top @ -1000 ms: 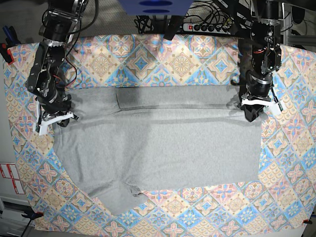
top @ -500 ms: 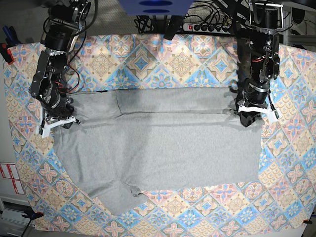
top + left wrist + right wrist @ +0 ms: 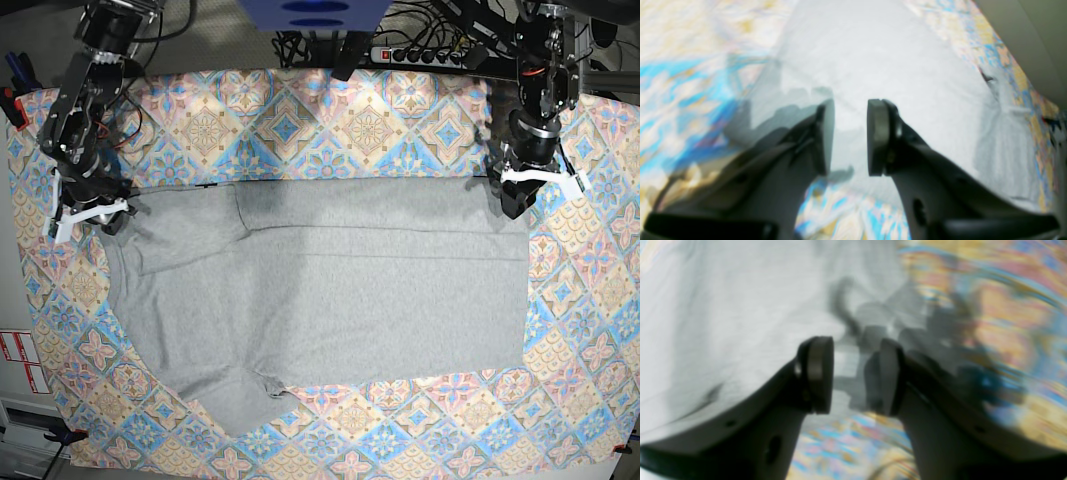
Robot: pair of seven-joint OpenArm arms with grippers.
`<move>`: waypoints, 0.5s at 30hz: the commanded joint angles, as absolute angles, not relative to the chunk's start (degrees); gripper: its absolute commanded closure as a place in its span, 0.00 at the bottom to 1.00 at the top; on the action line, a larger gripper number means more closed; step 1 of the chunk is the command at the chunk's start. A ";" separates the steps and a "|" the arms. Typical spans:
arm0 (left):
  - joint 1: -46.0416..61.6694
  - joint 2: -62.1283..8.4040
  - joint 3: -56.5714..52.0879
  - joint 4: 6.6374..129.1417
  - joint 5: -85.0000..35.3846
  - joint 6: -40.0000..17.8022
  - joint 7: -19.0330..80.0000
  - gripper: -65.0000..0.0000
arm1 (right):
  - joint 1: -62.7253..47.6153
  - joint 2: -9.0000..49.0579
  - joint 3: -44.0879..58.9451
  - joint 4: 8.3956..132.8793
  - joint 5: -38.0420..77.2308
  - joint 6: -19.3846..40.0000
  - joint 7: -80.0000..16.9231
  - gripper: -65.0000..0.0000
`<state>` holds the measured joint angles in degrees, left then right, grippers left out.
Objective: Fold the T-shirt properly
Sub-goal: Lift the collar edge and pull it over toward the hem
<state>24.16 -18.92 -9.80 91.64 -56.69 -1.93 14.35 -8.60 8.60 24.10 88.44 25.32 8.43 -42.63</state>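
From my station the T-shirt (image 3: 330,290) reads as soft matt cotton-like knit, light heather grey, fine speckled weave, no sheen; few shallow creases, otherwise smooth. Under it the tablecloth (image 3: 400,110) looks like printed woven fabric w/ tile pattern in blue, peach, yellow; matt, flat, slight wrinkles at edges. Left gripper (image 3: 850,136) fingers look like dark grey moulded plastic, semi-matt, w/ flat round pads (image 3: 877,136) that seem rubbery, dull finish. Right gripper (image 3: 853,375) same build: dark plastic, smooth, faint satin highlights along the curved shells. In base view both have white plastic brackets, smooth, slightly glossy. Wrist views are blurred, so finer texture I can't tell.
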 commanded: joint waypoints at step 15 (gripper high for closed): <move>25.01 -18.15 -11.12 83.03 -70.37 -2.68 13.76 0.73 | -12.35 8.92 24.84 89.63 25.54 8.75 -41.54 0.64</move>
